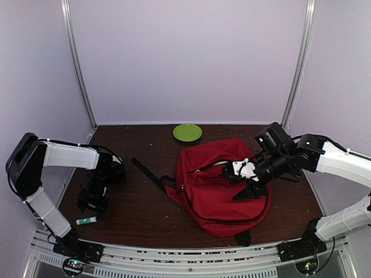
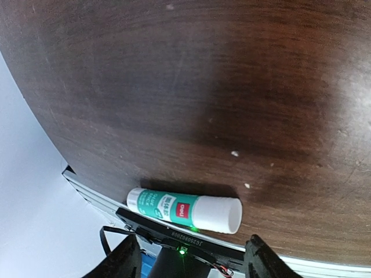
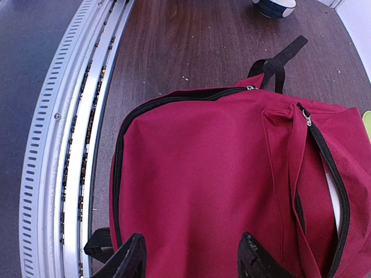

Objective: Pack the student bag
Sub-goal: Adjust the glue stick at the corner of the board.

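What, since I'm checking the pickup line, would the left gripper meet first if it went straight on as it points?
Most likely the glue stick, lying crosswise on the table just ahead of the left gripper, in line with the gap between its open fingers. Depth is unclear.

Walls (image 1: 185, 58): pale lilac, evenly lit
Corner posts (image 1: 78, 63): bare metal (one either side)
Table (image 1: 145, 202): dark brown wood, crumb-speckled
Rail (image 3: 46, 145): slotted aluminium

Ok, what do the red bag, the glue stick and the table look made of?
Student bag: matte red woven fabric, creased, likely nylon. Glue stick: smooth plastic, printed teal label. Table: dark wood grain, slight sheen; perhaps laminate.
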### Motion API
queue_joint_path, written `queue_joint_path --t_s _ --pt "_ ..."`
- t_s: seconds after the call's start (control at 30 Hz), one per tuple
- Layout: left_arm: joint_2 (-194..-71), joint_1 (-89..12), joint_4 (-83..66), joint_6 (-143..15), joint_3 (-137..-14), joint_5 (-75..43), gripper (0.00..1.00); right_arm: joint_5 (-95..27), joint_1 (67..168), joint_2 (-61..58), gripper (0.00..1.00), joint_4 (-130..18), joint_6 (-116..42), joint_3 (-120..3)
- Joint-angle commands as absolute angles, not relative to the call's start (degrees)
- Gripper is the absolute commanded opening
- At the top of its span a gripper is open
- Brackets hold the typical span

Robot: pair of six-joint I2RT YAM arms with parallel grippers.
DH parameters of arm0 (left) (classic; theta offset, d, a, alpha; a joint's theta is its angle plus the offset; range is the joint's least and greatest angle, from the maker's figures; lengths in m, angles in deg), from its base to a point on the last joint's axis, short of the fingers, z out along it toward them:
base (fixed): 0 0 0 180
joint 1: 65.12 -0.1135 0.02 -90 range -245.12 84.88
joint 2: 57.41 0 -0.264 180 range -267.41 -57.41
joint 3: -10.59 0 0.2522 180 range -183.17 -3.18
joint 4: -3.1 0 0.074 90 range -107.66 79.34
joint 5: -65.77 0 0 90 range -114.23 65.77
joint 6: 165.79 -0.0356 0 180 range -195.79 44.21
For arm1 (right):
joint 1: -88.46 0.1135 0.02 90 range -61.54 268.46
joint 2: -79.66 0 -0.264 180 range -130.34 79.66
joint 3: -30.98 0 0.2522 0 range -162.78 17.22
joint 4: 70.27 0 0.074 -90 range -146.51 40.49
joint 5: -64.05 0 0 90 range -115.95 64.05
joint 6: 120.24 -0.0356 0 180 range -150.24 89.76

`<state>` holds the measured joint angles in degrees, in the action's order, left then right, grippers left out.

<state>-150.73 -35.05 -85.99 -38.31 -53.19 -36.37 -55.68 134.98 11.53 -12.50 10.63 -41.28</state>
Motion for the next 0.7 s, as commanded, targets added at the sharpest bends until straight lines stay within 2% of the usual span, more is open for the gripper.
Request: queue_joint_path --t_s 0.0,0.1,0.33,0.67 --pt "-151.17 -36.81 -86.25 -36.98 -51.95 -33.37 0.64 -55.57 134.87 12.82 0.55 -11.91 11.60 -40.70" --pt "-153.73 -36.84 -84.09 -38.60 -50.47 -29.40 0.61 -55.23 134.78 12.85 0.55 -11.80 11.64 -40.72" --pt "-157.79 -36.92 -83.82 -39.45 -51.42 -29.95 0.57 -54.44 134.82 13.08 0.55 -11.89 11.60 -40.57" --pt "-161.91 -37.05 -82.80 -41.50 -53.68 -32.16 0.57 -54.28 134.82 12.75 0.55 -12.02 11.68 -40.32"
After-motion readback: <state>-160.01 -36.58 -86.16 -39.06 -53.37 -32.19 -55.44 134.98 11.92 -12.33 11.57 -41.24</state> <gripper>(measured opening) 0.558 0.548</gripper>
